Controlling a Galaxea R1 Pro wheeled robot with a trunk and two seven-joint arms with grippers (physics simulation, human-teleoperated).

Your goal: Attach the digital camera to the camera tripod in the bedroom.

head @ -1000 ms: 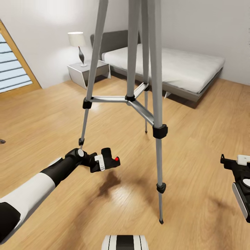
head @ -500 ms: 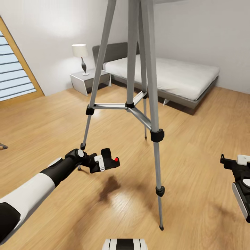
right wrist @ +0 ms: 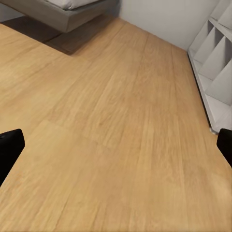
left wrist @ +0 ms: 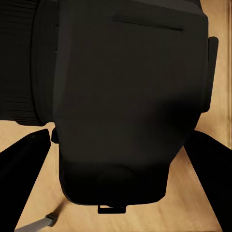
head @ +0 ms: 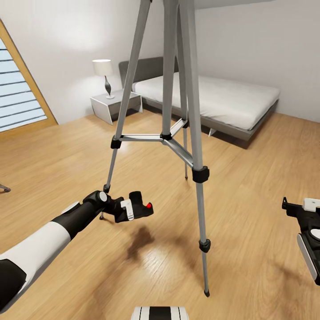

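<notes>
Taking the camera tripod (head: pixel 178 133) as the landmark, the slatted window with its wooden frame (head: pixel 20 104) lies far off to its left, against the white wall. Closer in, still left of the tripod, the left arm reaches forward over the wood floor (head: pixel 66 155). Its left pincer (head: pixel 133 209) is closed around the digital camera (head: pixel 141 206), which hangs low, just in front of the tripod's left leg and left of the near leg, red button showing on its right end. In the left wrist view the camera body (left wrist: pixel 125 96) sits tight between the two dark fingers (left wrist: pixel 21 164), and a tripod foot (left wrist: pixel 48 220) shows beneath it on the floor.

Behind the tripod's left leg stand the grey nightstand (head: pixel 113 104) and the lamp (head: pixel 104 75). The tripod itself stands upright on the floor, three silver legs spread, black collars and a centre brace between them; its head is cut off above. Behind it and to its right lies the low grey bed (head: pixel 213 100) with a white mattress.

Well to the right of the tripod, the right pincer (head: pixel 306 213) hovers low over the floor. In the right wrist view its fingertips (right wrist: pixel 9 150) stand wide apart with bare floor between them, holding nothing; a white shelf unit (right wrist: pixel 215 63) stands against the wall beyond.
</notes>
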